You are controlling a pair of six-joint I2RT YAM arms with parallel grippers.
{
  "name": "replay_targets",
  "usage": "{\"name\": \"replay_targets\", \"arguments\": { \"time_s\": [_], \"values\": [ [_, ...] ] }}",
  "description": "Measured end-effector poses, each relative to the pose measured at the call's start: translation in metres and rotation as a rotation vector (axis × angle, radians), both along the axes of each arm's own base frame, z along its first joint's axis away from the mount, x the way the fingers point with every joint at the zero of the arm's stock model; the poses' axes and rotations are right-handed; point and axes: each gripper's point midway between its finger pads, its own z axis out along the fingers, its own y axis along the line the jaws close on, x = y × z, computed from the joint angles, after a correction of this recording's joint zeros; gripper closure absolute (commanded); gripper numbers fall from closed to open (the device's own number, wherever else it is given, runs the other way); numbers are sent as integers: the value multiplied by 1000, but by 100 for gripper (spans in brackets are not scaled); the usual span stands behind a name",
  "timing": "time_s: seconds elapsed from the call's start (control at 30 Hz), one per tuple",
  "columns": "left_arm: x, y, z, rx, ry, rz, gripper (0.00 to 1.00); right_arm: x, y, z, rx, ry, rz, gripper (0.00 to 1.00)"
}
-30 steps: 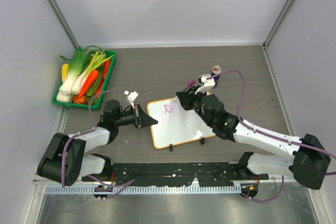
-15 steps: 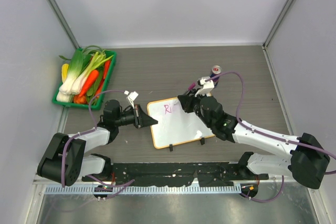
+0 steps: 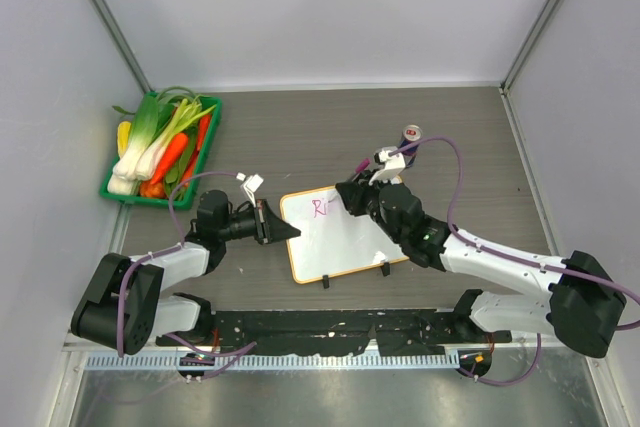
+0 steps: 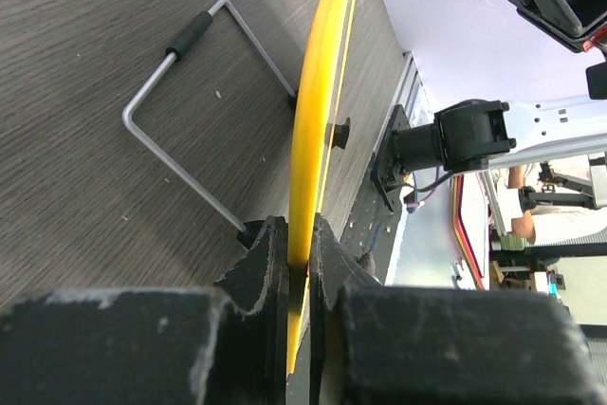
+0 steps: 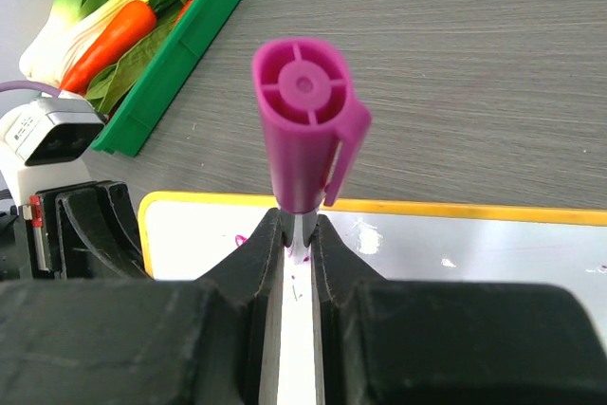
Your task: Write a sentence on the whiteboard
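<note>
Pink marks on the whiteboard (image 3: 340, 242) now read abt. "Ri" vs. just "R" a sec ago, so the sentence (image 3: 320, 208) is barely begun; right gripper (image 3: 347, 194) clamped on the marker (image 5: 303, 130), tip at board's top-left. Left gripper (image 4: 299, 234) pinches the board's frame edge, steadying it on the table (image 3: 450, 137) btw. both arms.

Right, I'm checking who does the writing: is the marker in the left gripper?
No, the left gripper is clamped on the frame of the whiteboard; the marker sits in the right gripper.
</note>
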Motion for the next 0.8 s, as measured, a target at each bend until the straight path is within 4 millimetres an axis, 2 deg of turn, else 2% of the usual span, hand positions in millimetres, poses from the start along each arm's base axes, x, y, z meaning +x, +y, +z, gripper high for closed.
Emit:
{"name": "replay_targets", "arguments": {
  "time_s": [0.43,0.8],
  "values": [
    [0,0,0,1,2,1,100,-7,3,-8,8,25,34,99],
    [0,0,0,0,1,0,100,-13,-8,-14,-2,39,20,99]
  ]
}}
